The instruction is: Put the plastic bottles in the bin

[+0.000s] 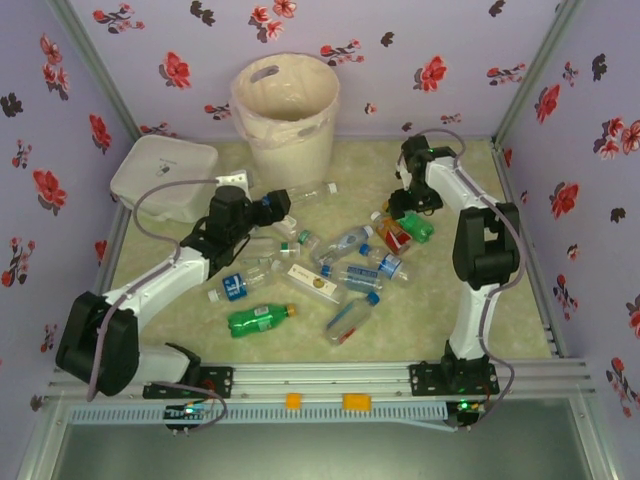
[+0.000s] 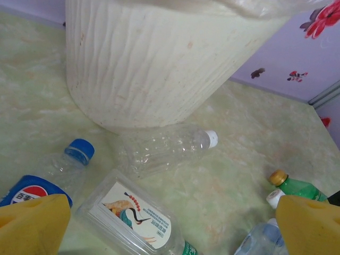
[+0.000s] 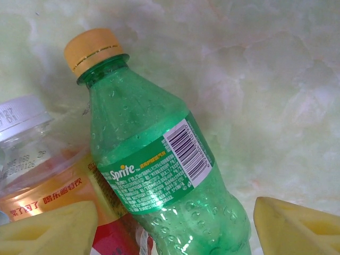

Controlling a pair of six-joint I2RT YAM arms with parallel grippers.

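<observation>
My right claw (image 3: 171, 220) straddles a green Sprite bottle (image 3: 159, 159).
The bottle is see-through green, beaded with droplets, with an orange cap and a barcoded label. It lies on the marbled table (image 3: 255, 64) beside a red-labelled bottle (image 3: 37, 175); I'm not pinching it. My left claw (image 2: 172, 218) gapes wide, holding nothing, over a clear bottle (image 2: 159, 151) lying against the cream bin (image 2: 159, 64).

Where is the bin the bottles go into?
In the top view, the bin stands at the table's far edge, left of centre, against the flowered wall; a white box sits to its left and a clear bottle lies at its foot.
</observation>
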